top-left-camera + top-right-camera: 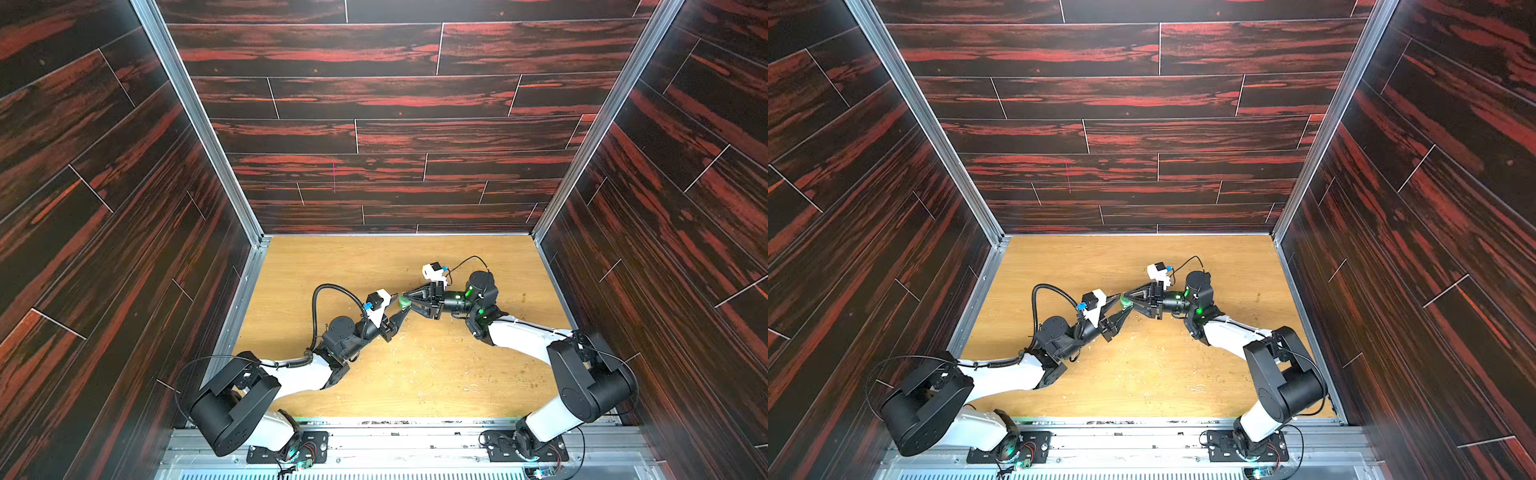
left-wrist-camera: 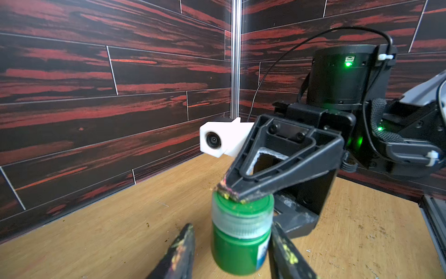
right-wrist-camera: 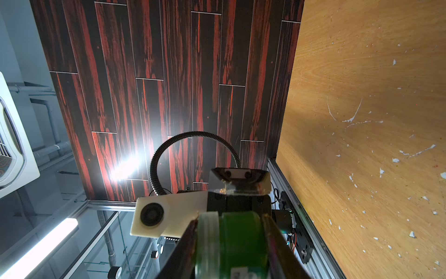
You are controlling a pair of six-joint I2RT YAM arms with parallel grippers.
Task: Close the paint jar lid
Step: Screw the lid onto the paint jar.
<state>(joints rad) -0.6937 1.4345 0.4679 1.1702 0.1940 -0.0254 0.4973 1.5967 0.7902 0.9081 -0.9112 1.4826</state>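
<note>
Two tools meet over the middle of the counter (image 1: 332,266). The right tool (image 3: 229,218) is clamped on the jar (image 2: 239,251), which looks lifted off the counter. One of its fingers presses on top of the lid (image 2: 255,207), which sits on the jar. The left tool (image 2: 232,225) straddles the jar's body, jaws narrowly apart, with a gap at one finger. Whether the other finger touches is unclear.

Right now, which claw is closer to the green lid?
Right. The right claw has one fingertip resting on the lid; the left claw sits lower, straddling the paint jar.
</note>
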